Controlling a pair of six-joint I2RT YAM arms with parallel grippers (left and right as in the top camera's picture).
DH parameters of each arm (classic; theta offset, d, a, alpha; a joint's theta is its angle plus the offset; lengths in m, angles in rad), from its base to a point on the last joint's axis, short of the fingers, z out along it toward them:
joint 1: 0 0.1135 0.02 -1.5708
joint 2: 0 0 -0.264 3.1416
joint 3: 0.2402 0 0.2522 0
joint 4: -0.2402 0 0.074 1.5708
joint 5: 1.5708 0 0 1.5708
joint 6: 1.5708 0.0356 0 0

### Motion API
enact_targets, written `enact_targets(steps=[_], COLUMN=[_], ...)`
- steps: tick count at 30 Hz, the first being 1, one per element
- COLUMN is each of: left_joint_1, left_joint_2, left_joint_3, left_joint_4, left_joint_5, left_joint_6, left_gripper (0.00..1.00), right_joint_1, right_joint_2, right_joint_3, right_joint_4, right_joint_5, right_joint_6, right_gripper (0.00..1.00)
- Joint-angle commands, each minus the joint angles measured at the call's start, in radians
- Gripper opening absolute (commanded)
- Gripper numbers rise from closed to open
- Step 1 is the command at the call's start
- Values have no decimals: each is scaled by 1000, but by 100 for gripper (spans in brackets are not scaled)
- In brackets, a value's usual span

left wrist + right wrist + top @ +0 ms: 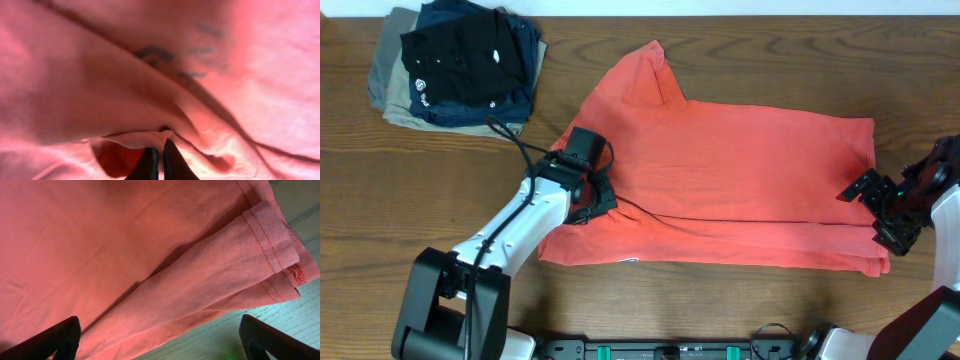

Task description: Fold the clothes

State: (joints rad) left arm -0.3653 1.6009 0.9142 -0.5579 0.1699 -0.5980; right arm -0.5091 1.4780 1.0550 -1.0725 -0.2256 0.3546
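The coral-red T-shirt lies partly folded across the middle of the wooden table. One long edge is turned over along the front. My left gripper sits at the shirt's left side. In the left wrist view its fingers are shut on a pinched fold of the shirt's fabric, with faint navy lettering showing through the cloth. My right gripper is open at the shirt's right end. In the right wrist view its fingers straddle the hemmed edge of the shirt without touching it.
A stack of folded garments stands at the back left: black and navy on top, khaki beneath. Bare wood table runs behind the shirt and at the far left.
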Motion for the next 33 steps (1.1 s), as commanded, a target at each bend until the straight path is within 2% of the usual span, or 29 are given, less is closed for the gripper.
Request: enact_targets(steps=[1,6,17,23,26,30,33], left_joint_1=[-13,-16,-33,-35,-35,-35,-35], left_joint_2=[-9,-9,-6,-6,-6,-6,-4], left_joint_3=[21,21,21,21,21,21,21], left_joint_4=[18,59,256,281,280,286,312], left_joint_5=[-53,-60,-60,-61,-82,-132,-156], left_joint_6=[18,18,18,18,18,17,17], left_gripper=[6,6,6,6,14,13,7], right_joint_1=[13,13,13,13,13,13,13], right_joint_2=[0,0,0,0,0,0,0], right_joint_3=[-4,-4,-4,-4,-4,-4,-4], right_joint_4=[2,2,2,2,2,0,-1], right_joint_5=[13,13,13,16,19,19,19], right_joint_6=[-12,-12,-12,-12,-12,-12,-12], right_gripper=[99,99,99,99,99,99,99])
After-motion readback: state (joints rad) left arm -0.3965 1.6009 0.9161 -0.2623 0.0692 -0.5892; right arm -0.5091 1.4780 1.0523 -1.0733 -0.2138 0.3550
